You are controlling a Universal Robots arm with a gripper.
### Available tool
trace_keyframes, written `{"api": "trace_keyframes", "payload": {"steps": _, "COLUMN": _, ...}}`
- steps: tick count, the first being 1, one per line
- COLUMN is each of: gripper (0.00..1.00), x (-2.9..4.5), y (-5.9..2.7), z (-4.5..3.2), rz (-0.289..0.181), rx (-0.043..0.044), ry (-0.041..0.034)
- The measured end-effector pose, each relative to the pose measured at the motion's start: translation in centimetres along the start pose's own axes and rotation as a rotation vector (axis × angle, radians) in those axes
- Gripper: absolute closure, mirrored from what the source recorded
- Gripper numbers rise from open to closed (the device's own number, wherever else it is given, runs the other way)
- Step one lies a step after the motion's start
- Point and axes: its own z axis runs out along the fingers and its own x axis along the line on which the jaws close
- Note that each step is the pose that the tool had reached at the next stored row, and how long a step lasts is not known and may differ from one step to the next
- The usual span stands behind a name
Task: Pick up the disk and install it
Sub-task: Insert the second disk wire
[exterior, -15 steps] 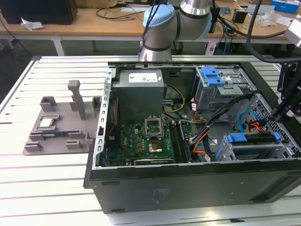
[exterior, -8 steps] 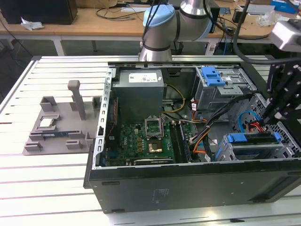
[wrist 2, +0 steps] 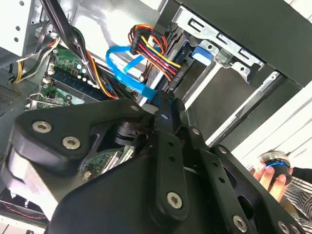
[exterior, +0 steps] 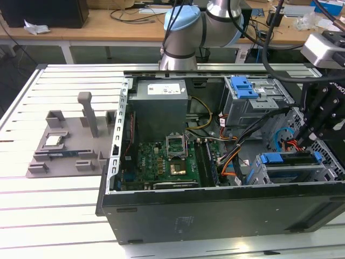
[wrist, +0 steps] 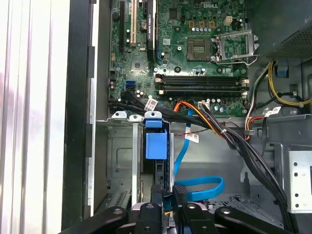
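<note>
Nearest the lens in both wrist views we see the gripper (wrist: 163, 195), its black fingers (wrist: 157, 192) nearly closed and empty beside the disk (wrist: 157, 146), recognisable by its blue bracket. The disk stands on edge directly ahead of the gripper, already inside the metal drive cage (wrist: 122, 161) of the open computer case (exterior: 215, 216). We judge pick-up complete and insertion well advanced; full seating cannot be confirmed. Beyond the gripper lies the motherboard (wrist: 190, 58).
</note>
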Motion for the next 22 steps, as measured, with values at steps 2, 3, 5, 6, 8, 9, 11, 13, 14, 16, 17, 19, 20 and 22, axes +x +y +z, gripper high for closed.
{"api": "trace_keyframes", "payload": {"steps": 2, "gripper": 0.84, "x": 0.00, "y": 0.00, "z": 0.00, "rz": 0.000, "rx": 0.0000, "ry": 0.0000}}
{"api": "trace_keyframes", "payload": {"steps": 3, "gripper": 0.84, "x": 0.00, "y": 0.00, "z": 0.00, "rz": 0.000, "rx": 0.0000, "ry": 0.0000}}
{"api": "trace_keyframes", "payload": {"steps": 5, "gripper": 0.84, "x": 0.02, "y": 0.00, "z": 0.01, "rz": 0.000, "rx": 0.0000, "ry": -0.0001}}
{"api": "trace_keyframes", "payload": {"steps": 6, "gripper": 0.84, "x": 0.18, "y": 0.04, "z": 0.03, "rz": 0.000, "rx": 0.0000, "ry": 0.0004}}
{"api": "trace_keyframes", "payload": {"steps": 8, "gripper": 0.84, "x": 0.76, "y": 0.07, "z": 0.08, "rz": 0.001, "rx": 0.0000, "ry": 0.0141}}
{"api": "trace_keyframes", "payload": {"steps": 9, "gripper": 0.84, "x": 0.83, "y": 0.10, "z": 0.21, "rz": 0.001, "rx": 0.0000, "ry": 0.0165}}
{"api": "trace_keyframes", "payload": {"steps": 11, "gripper": 0.84, "x": 0.84, "y": 0.13, "z": 0.57, "rz": 0.002, "rx": -0.0001, "ry": 0.0168}}
{"api": "trace_keyframes", "payload": {"steps": 13, "gripper": 0.84, "x": 0.84, "y": 0.14, "z": 1.18, "rz": 0.001, "rx": -0.0002, "ry": 0.0167}}
{"api": "trace_keyframes", "payload": {"steps": 14, "gripper": 0.84, "x": 0.83, "y": 0.17, "z": 1.40, "rz": 0.001, "rx": -0.0002, "ry": 0.0167}}
{"api": "trace_keyframes", "payload": {"steps": 16, "gripper": 0.84, "x": 0.81, "y": 0.17, "z": 1.85, "rz": 0.001, "rx": -0.0002, "ry": 0.0167}}
{"api": "trace_keyframes", "payload": {"steps": 17, "gripper": 0.84, "x": 0.77, "y": 0.17, "z": 1.93, "rz": 0.000, "rx": -0.0001, "ry": 0.0170}}
{"api": "trace_keyframes", "payload": {"steps": 19, "gripper": 0.84, "x": 0.55, "y": 0.17, "z": 2.03, "rz": -0.006, "rx": -0.0001, "ry": 0.0173}}
{"api": "trace_keyframes", "payload": {"steps": 20, "gripper": 0.84, "x": 0.39, "y": 0.16, "z": 2.03, "rz": -0.013, "rx": 0.0000, "ry": 0.0181}}
{"api": "trace_keyframes", "payload": {"steps": 22, "gripper": 0.84, "x": 0.19, "y": 0.16, "z": 2.06, "rz": -0.025, "rx": 0.0002, "ry": 0.0187}}
